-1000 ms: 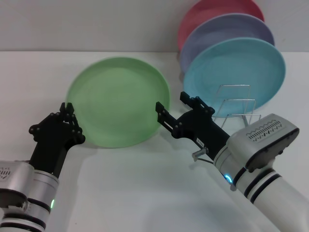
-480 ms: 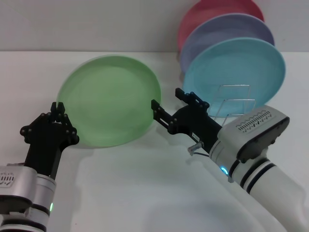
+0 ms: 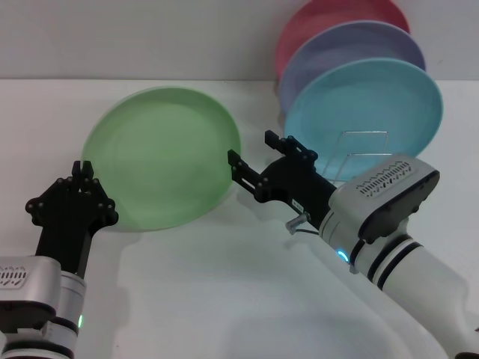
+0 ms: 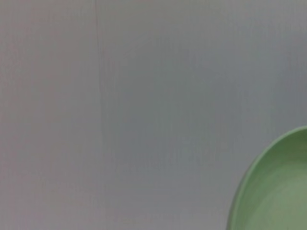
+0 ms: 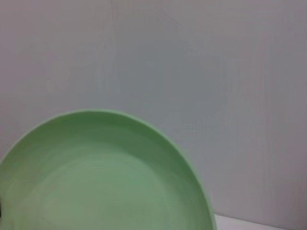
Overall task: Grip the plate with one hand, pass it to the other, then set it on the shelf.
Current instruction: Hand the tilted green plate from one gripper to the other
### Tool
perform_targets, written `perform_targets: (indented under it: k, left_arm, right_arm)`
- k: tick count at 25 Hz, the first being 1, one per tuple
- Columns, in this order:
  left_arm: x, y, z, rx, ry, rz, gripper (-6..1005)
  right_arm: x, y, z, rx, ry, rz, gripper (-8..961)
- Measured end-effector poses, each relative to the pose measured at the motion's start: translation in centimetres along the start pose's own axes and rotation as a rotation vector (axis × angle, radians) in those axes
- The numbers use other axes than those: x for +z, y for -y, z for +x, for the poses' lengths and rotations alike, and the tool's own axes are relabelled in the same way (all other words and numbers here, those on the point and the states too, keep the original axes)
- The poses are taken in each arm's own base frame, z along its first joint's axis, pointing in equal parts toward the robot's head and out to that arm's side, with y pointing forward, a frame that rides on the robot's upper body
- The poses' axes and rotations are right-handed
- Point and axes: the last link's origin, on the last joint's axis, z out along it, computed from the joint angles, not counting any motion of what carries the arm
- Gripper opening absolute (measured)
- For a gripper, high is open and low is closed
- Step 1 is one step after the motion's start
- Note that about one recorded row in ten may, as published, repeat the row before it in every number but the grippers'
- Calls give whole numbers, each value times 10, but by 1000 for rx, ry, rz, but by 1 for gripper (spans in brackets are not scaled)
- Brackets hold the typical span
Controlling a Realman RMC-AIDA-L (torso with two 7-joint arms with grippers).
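The light green plate (image 3: 161, 166) is held up off the white table, tilted nearly upright. My left gripper (image 3: 82, 178), with the plain silver wrist, is shut on its lower left rim. My right gripper (image 3: 254, 153), with the vent-slotted grey-white housing, is open just beside the plate's right rim, its near fingertip close to the edge. The plate also shows in the left wrist view (image 4: 278, 191) and in the right wrist view (image 5: 105, 177). The silver wire shelf (image 3: 364, 153) stands at the back right, behind my right gripper.
A turquoise plate (image 3: 374, 105), a lavender plate (image 3: 352, 48) and a pink plate (image 3: 329, 19) stand upright in a row behind the wire shelf's front loops. The white table (image 3: 224, 299) stretches in front of both arms.
My left gripper has carried the green plate to the left and slightly up. My right gripper has followed it leftward and stays open beside the plate's right rim.
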Motion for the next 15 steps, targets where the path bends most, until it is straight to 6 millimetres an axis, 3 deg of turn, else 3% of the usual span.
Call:
perform_targets:
  k: [15]
  left_arm:
    - [-3, -4, 3, -3, -7, -2, 88]
  right_arm:
    - [5, 0, -4, -17, 5, -11, 659]
